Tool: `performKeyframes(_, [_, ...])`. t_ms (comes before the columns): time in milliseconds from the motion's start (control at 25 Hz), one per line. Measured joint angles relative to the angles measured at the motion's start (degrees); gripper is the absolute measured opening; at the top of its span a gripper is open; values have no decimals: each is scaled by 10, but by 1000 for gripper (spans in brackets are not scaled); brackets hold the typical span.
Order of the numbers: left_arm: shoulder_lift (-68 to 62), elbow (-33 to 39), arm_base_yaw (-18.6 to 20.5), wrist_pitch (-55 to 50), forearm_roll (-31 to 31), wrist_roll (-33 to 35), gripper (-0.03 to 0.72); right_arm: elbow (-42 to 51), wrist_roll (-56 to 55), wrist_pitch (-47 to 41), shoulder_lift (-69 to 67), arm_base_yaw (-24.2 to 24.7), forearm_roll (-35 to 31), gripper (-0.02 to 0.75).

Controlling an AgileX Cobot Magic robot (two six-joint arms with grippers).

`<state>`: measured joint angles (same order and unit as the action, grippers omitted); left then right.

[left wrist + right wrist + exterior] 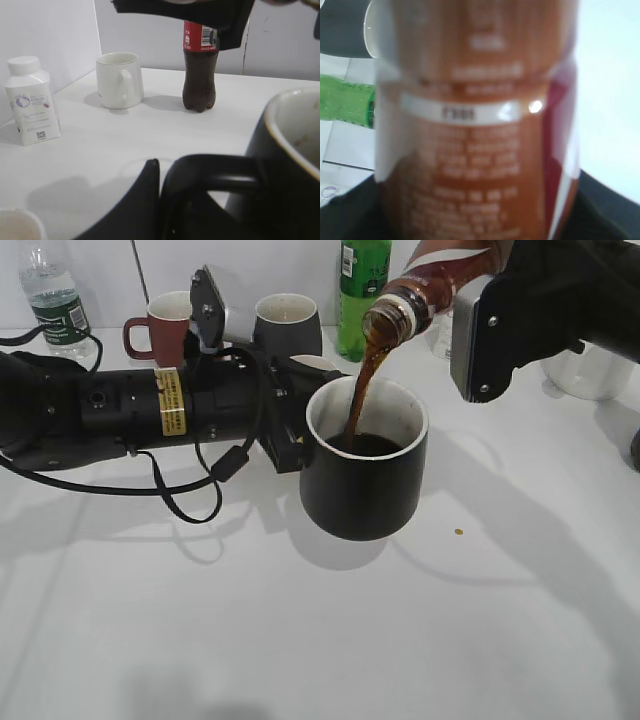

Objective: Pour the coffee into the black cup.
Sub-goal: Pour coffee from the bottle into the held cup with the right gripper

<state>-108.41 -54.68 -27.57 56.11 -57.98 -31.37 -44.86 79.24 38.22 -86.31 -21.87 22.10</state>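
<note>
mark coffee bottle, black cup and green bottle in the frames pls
coffee bottle (432, 280): exterior view, on the tilted brown neck above the mouth.
black cup (365, 495): exterior view, on the glossy outer wall below the rim.
green bottle (360, 295): exterior view, on the body behind the cup.

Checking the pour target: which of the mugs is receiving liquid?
The black cup at front, held by its handle in the left gripper; brown coffee streams into it. The maroon mug and grey mug stand behind, untouched.
</note>
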Motion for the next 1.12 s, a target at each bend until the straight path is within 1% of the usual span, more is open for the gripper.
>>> performKeyframes(240, [0,0,0,0,-1,0,41,0,20,0,0,0,-1,529])
performKeyframes(680, [0,0,0,0,-1,0,41,0,18,2,0,0,-1,529])
performKeyframes(800, [0,0,0,0,1,0,41,0,-24,2,0,0,-1,529])
performKeyframes(1120, [-4,0,0,-4,54,0,41,0,-177,3,0,0,5,529])
